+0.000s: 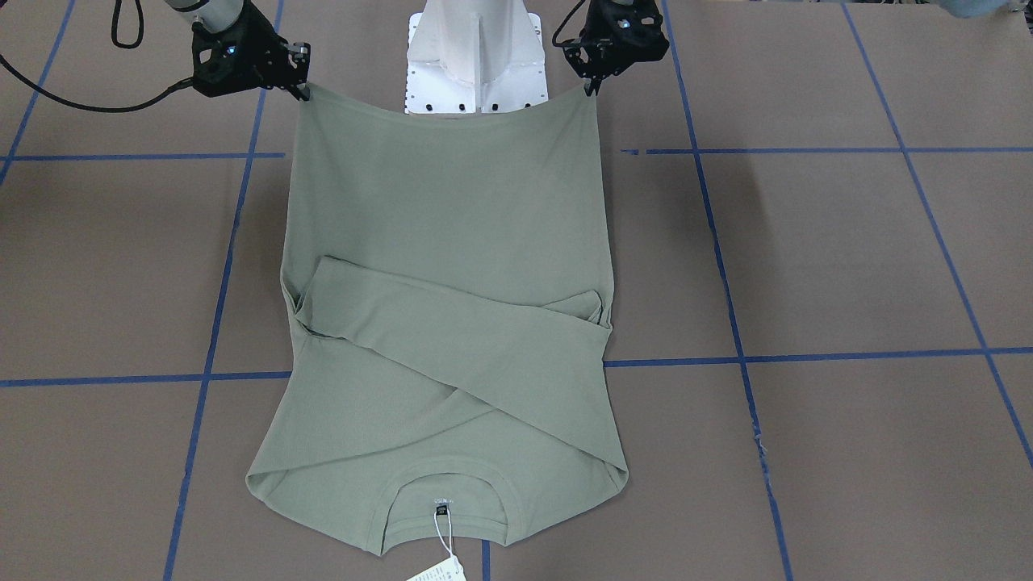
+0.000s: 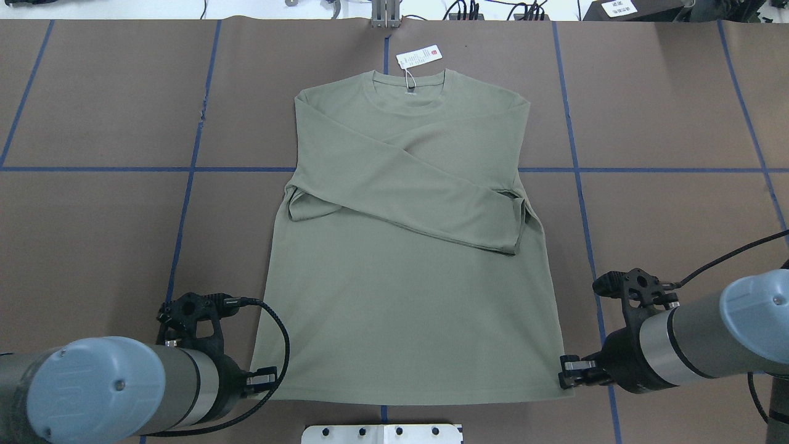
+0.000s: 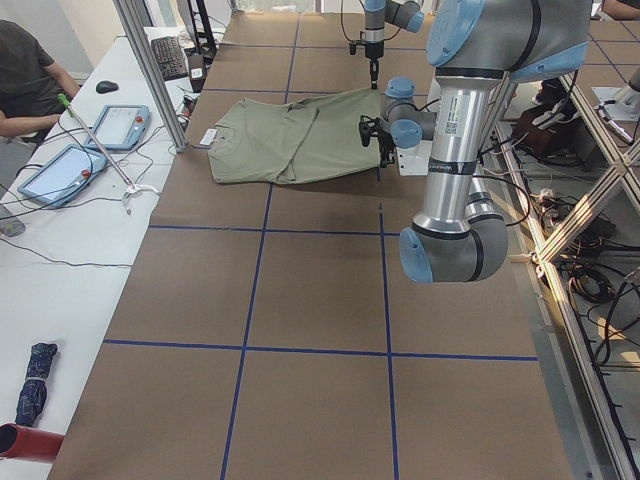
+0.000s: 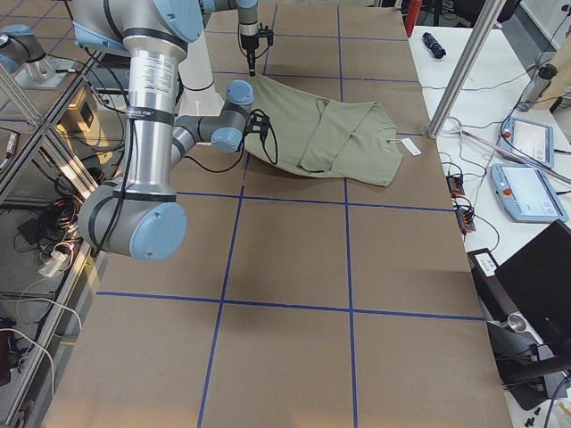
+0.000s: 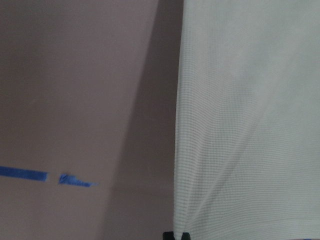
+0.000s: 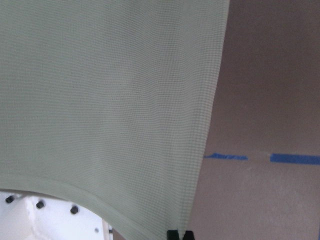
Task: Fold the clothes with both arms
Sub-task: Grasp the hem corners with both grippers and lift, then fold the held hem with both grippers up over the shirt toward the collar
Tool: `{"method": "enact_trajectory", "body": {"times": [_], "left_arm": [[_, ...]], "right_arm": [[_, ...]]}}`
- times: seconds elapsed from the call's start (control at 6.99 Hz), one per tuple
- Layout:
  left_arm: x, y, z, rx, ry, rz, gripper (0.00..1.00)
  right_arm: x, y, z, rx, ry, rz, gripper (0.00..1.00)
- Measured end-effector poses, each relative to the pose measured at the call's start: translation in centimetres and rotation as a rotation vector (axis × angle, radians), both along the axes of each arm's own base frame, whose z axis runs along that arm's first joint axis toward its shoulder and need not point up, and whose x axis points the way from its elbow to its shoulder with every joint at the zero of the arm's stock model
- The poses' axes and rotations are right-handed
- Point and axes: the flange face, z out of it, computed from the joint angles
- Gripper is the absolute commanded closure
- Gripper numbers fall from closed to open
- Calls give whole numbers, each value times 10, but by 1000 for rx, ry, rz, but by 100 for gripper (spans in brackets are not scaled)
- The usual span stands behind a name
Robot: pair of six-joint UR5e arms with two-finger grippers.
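The sage-green long-sleeved shirt [image 2: 400, 296] lies face up on the brown table, collar away from the robot, with both sleeves crossed over the chest [image 1: 452, 339]. Its white hang tag [image 2: 419, 57] rests beyond the collar. My left gripper [image 2: 264, 377] is shut on the hem's left corner, and my right gripper [image 2: 566, 369] is shut on the hem's right corner. In the front-facing view the left gripper [image 1: 594, 83] and the right gripper [image 1: 303, 90] hold the hem raised off the table and stretched between them. Each wrist view shows the cloth [image 5: 250, 125] [image 6: 110, 100] running into closed fingertips.
The white pedestal base [image 1: 476, 56] stands just behind the raised hem. Blue tape lines [image 2: 185, 169] cross the brown table cover. A side bench with tablets [image 3: 120, 125], a metal post [image 3: 150, 70] and a seated person [image 3: 25, 80] lies beyond the shirt's collar end.
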Motion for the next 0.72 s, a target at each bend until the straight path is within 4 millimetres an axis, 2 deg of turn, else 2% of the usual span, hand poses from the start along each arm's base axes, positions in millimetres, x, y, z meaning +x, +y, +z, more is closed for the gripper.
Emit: {"method": "enact_trajectory", "body": {"times": [0.29,0.43,0.57,0.72], "left_arm": [[-39,52,-28,-76,-3,77,100],[-48,70,-34,-104,-5,107,100],[-51,77,-41,-117,6,119,100],[-54,70,-49,-119,27,102,100]], "right_arm": [[28,19,-34,-46,-99,-127,100],[36,23,-44,-54,-131,-161,100],[41,20,-48,-54,-145,-162,100],[46,8,-47,-49,-147,-133,100]]}}
